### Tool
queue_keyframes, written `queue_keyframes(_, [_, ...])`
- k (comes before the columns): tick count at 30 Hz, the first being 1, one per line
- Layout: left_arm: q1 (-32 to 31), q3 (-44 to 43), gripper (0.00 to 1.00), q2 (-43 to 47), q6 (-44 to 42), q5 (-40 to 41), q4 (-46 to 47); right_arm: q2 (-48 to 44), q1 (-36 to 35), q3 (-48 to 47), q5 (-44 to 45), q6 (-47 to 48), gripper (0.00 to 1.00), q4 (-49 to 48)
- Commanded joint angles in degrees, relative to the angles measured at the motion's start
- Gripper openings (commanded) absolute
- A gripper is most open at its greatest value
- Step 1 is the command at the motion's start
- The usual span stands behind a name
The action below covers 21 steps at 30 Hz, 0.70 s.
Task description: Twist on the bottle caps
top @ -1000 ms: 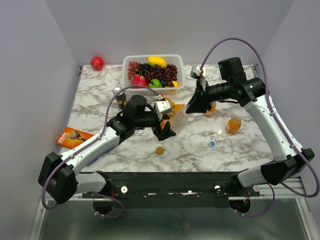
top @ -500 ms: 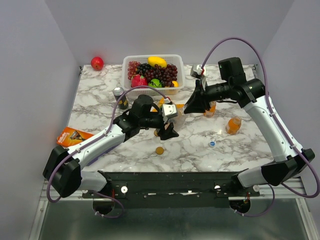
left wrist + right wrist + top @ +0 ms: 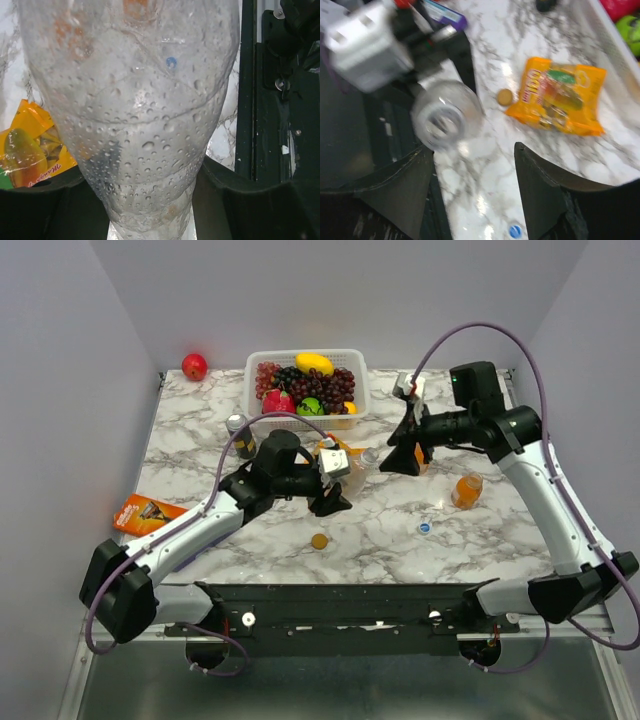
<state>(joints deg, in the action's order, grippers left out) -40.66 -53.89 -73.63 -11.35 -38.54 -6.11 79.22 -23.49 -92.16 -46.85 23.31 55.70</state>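
Bottle (image 3: 145, 125), colourless: pinched in left gripper (image 3: 332, 500). Right gripper (image 3: 472, 150) spread, empty; should fetch white cap (image 3: 425, 527), bottle kept steady.

Lettering on the orange packet (image 3: 555, 97) is unreadably blurred.

bottle (image 3: 145, 115): clear plastic, droplet-beaded | table (image 3: 400, 530): glossy marble | pouch (image 3: 560, 97): shiny foil

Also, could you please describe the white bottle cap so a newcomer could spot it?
On the right half of the marble table, find the rightmost orange juice bottle. Just toward the near edge and slightly left of it lies the round white plastic cap. Its blue centre sets it apart from the golden-orange cap lying further left.
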Motion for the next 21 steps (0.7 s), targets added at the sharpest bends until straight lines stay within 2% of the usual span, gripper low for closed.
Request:
queue_keyframes(1, [1.8, 2.1, 0.33, 6.0, -3.7, 4.2, -3.9, -6.3, 5.3, 6.9, 6.7, 10.1, 0.85, 2.4])
queue_keyframes(2, [2.9, 3.2, 0.33, 6.6, -2.9, 4.9, -5.0, -6.6, 5.9, 9.2, 5.7, 19.0, 0.88, 4.0])
queue_keyframes(4, [3.3, 4.3, 0.33, 8.4, -1.0, 5.3, -6.5, -5.4, 5.8, 13.6, 6.3, 30.6, 0.88, 12.7])
queue_keyframes(7, [3.3, 7.3, 0.32, 11.7, 1.9, 6.4, -7.5, -2.5, 5.8, 17.1, 13.4, 30.5, 0.85, 13.4])
queue_keyframes(8, [3.4, 8.2, 0.33, 12.2, 4.8, 7.4, -7.1, -0.3, 5.8, 19.0, 16.5, 31.3, 0.79, 13.5])
queue_keyframes(9, [4.2, 8.1, 0.38, 12.5, 5.6, 7.4, -7.2, 0.3, 5.9, 20.3, 17.9, 31.6, 0.75, 12.9])
queue_keyframes(11, [5.6, 7.7, 0.38, 12.5, 6.2, 4.1, -8.2, 0.2, 5.9, 24.5, 20.6, 35.2, 0.70, 10.1])
queue_keyframes(12, [5.9, 7.5, 0.31, 12.5, 6.3, 3.8, -8.5, -0.3, 6.0, 26.0, 21.7, 36.3, 0.70, 8.5])
queue_keyframes(14, [6.5, 7.0, 0.24, 12.4, 6.0, 4.6, -8.7, -1.3, 5.9, 29.5, 25.5, 38.9, 0.69, 2.8])
queue_keyframes(15, [6.7, 6.8, 0.15, 12.2, 6.3, 4.8, -8.5, -1.8, 6.0, 32.5, 26.5, 40.4, 0.68, 1.5])
queue_keyframes(16, [7.4, 6.7, 0.11, 12.2, 6.8, 5.1, -8.2, -2.0, 5.9, 33.8, 27.2, 42.2, 0.63, 0.6])
queue_keyframes(21, [9.9, 7.1, 0.07, 11.7, 10.6, 3.9, -4.8, -2.5, 6.0, 38.8, 27.8, 49.1, 0.63, -0.9])
